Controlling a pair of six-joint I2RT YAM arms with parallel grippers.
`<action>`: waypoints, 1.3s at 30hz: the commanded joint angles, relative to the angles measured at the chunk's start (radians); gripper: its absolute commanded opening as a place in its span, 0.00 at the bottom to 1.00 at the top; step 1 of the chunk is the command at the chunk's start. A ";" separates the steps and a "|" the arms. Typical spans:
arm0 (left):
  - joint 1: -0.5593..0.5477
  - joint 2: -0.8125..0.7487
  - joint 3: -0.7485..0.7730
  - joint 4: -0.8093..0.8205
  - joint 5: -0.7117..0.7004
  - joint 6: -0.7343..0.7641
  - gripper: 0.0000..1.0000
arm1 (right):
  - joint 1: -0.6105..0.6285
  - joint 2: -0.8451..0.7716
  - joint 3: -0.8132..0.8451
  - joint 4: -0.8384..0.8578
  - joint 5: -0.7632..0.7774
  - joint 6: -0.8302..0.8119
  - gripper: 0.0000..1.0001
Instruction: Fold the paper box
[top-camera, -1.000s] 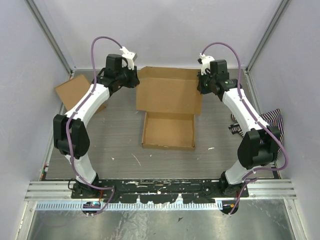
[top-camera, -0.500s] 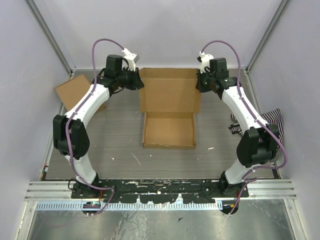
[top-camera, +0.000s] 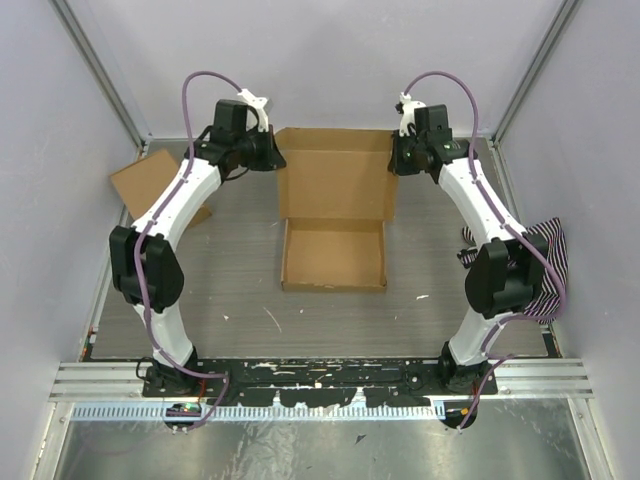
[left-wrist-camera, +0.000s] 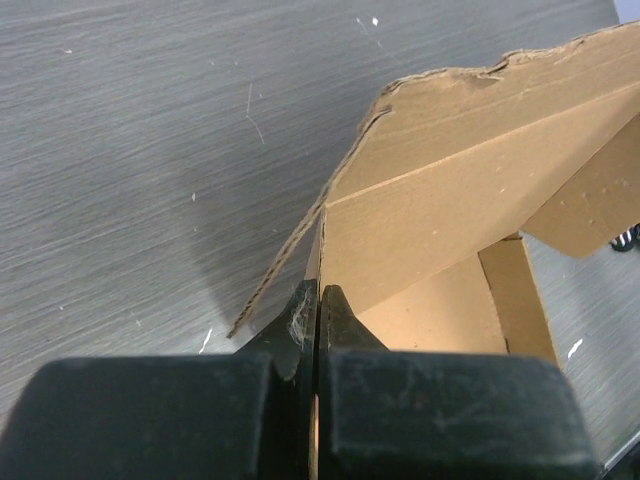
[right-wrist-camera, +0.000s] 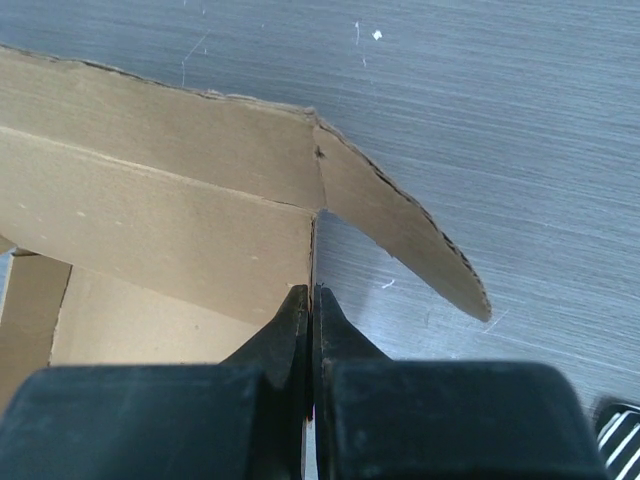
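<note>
Paper box lid steeper than before

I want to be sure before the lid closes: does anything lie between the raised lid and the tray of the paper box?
Nothing visible does. The left end effector and the right end effector pinch the lid of the paper box at its sides, and its tray looks bare inside.

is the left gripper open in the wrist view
No, the left gripper is shut on a thin edge of the paper box.
</note>
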 joint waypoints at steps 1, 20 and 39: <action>-0.018 -0.078 -0.029 0.169 -0.030 -0.102 0.00 | 0.034 0.004 0.070 0.111 0.016 0.079 0.02; -0.018 -0.028 -0.035 0.356 -0.085 -0.141 0.07 | 0.163 -0.090 -0.230 0.769 0.351 0.036 0.03; -0.065 -0.237 -0.355 0.386 -0.149 -0.168 0.11 | 0.305 -0.258 -0.515 0.722 0.541 0.132 0.09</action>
